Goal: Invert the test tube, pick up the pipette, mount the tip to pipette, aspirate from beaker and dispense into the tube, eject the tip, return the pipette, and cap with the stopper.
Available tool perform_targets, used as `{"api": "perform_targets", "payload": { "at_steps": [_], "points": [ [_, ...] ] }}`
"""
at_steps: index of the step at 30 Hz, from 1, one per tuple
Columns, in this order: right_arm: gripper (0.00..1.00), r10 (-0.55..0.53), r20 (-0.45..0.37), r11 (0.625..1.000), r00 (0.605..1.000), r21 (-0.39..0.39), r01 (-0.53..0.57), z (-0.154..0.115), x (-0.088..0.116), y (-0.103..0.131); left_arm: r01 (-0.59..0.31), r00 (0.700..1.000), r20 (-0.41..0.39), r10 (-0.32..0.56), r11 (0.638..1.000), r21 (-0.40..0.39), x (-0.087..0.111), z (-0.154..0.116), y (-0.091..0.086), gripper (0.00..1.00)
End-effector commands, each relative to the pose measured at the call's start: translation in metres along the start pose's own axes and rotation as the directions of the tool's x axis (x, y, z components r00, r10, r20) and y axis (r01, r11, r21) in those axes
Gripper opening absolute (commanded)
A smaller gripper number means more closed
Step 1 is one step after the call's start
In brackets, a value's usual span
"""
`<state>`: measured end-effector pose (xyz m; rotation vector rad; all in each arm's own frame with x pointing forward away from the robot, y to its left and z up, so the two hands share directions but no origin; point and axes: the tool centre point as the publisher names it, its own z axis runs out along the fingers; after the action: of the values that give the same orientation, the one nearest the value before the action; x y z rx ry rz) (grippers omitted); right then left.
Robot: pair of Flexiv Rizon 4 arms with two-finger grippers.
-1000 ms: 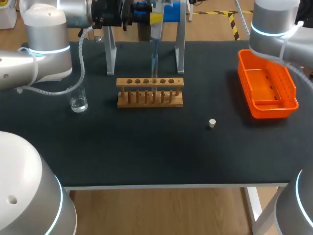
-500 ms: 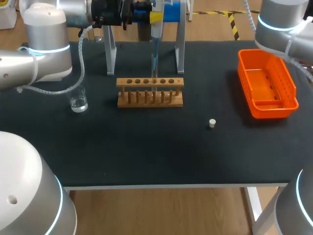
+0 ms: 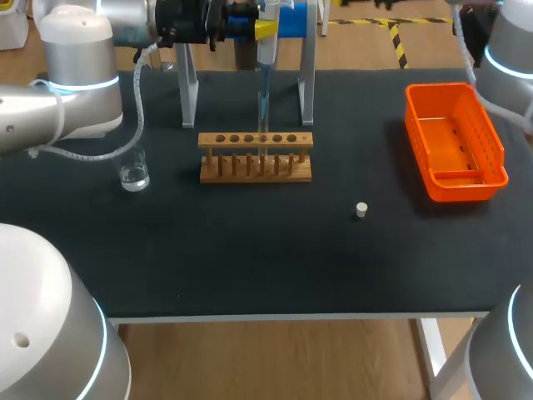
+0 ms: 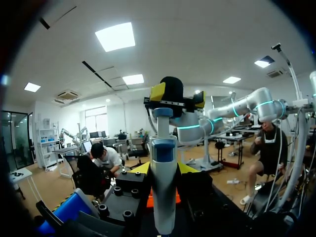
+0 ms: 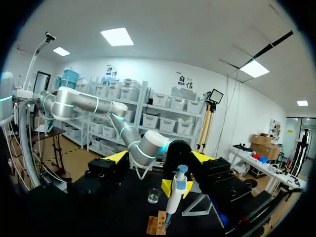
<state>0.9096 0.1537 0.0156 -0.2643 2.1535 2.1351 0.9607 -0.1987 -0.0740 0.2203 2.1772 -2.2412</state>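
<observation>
Holding the pipette upright, the left gripper has its fingers closed on the body from both sides, and the clear tip points straight down at a hole near the middle of the wooden rack. That plumb line looks deliberate: liquid should drop into the tube and not run down the wood, and the clear tube itself can be seen standing in the rack. I judge this the dispensing step. The beaker stands on the table to the rack's left, close for drawing liquid. The stopper lies alone in front and to the right of the rack, ready for capping. The orange basket at the right likely takes the spent tip. The right gripper is well apart from the rack, fingers wide and empty, leaving room
</observation>
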Motion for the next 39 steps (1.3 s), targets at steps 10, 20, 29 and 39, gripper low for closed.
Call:
{"api": "perform_targets", "payload": {
  "at_steps": [10,20,29,39],
  "points": [
    [1.00,-0.002,0.064,0.999,0.998,0.034,0.000,-0.048,0.022,-0.075,0.001,1.000,-0.006,-0.001,1.000,-0.001,-0.002,-0.001,0.000,0.00],
    [1.00,0.061,0.053,0.998,0.997,0.027,-0.062,-0.032,0.012,-0.172,0.001,1.000,-0.006,-0.001,1.000,-0.001,-0.002,-0.001,0.000,0.00],
    [1.00,0.090,0.050,0.994,0.995,0.049,-0.093,-0.003,0.000,-0.237,0.001,1.000,-0.006,-0.001,1.000,-0.001,-0.002,-0.001,0.000,0.00],
    [1.00,0.108,0.047,0.987,0.993,0.114,-0.113,0.023,-0.011,-0.269,0.001,1.000,-0.006,-0.001,1.000,-0.001,-0.002,-0.001,0.000,0.00]
  ]
}}
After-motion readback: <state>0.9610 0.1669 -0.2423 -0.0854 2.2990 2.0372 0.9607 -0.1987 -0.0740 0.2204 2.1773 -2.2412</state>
